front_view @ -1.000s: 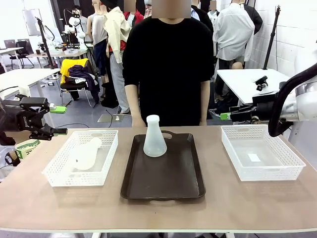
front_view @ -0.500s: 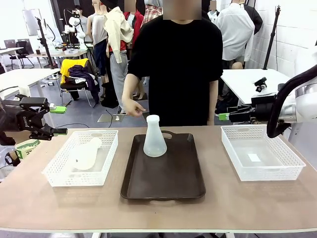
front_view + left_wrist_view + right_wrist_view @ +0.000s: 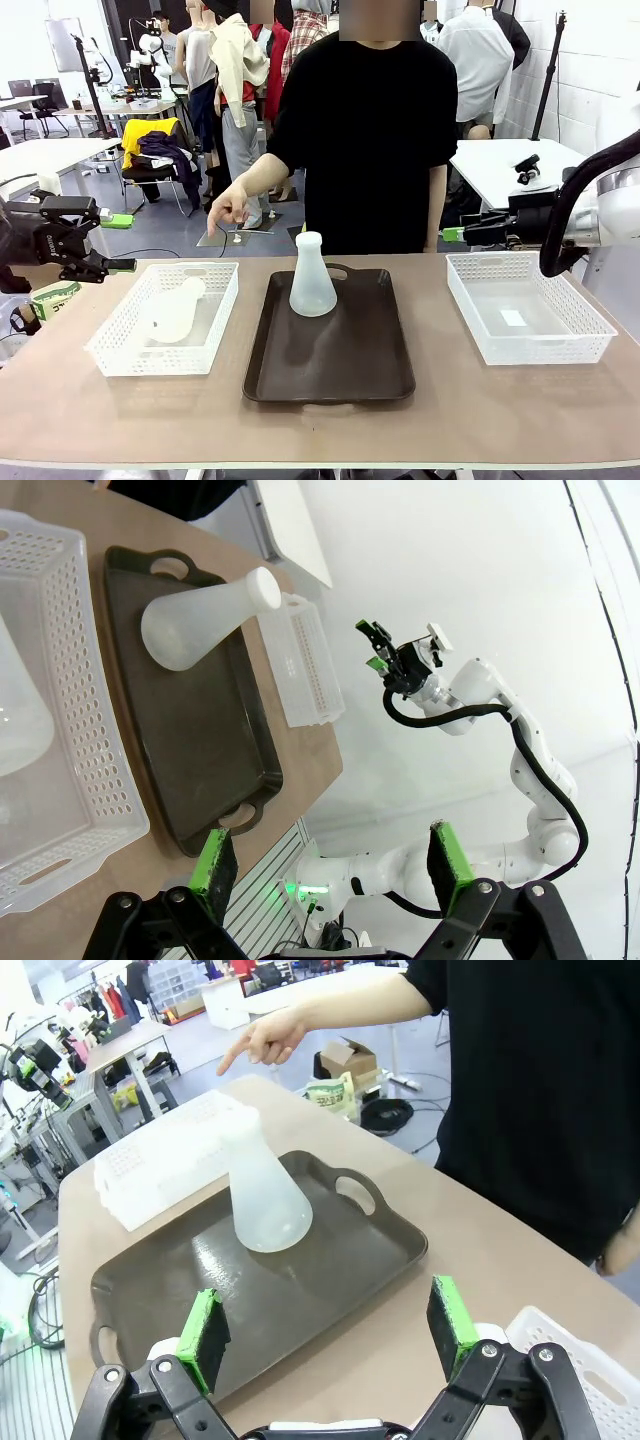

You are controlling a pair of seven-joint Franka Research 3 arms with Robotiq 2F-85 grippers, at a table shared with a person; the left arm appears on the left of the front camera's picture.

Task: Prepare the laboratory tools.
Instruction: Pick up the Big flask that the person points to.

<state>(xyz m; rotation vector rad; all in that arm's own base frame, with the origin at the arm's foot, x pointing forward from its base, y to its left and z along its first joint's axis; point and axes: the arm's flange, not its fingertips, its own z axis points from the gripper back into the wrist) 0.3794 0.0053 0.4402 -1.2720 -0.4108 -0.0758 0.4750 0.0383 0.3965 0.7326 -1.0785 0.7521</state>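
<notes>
One frosted conical flask (image 3: 313, 285) stands upright at the far end of the dark brown tray (image 3: 330, 365). A second flask (image 3: 172, 312) lies on its side in the left white basket (image 3: 112, 352). My left gripper (image 3: 118, 243) hovers open off the table's left edge, beyond that basket. My right gripper (image 3: 458, 233) hangs open behind the right basket (image 3: 590, 335). In the left wrist view, my open gripper (image 3: 330, 865) looks over the upright flask (image 3: 200, 625) and the basket's flask (image 3: 15, 710). The right wrist view has the open gripper (image 3: 328, 1335) off to the tray's right, facing the flask (image 3: 262, 1200).
A person in black stands at the far side, one hand (image 3: 230, 210) stretched out and pointing down beyond the left basket (image 3: 170, 1155); the hand (image 3: 265, 1040) is well above the table. The right basket holds only a small white slip (image 3: 513, 318).
The person's arm has lifted from their side and reached out to picture left, finger pointing down. Both arms and both flasks are where they were.
</notes>
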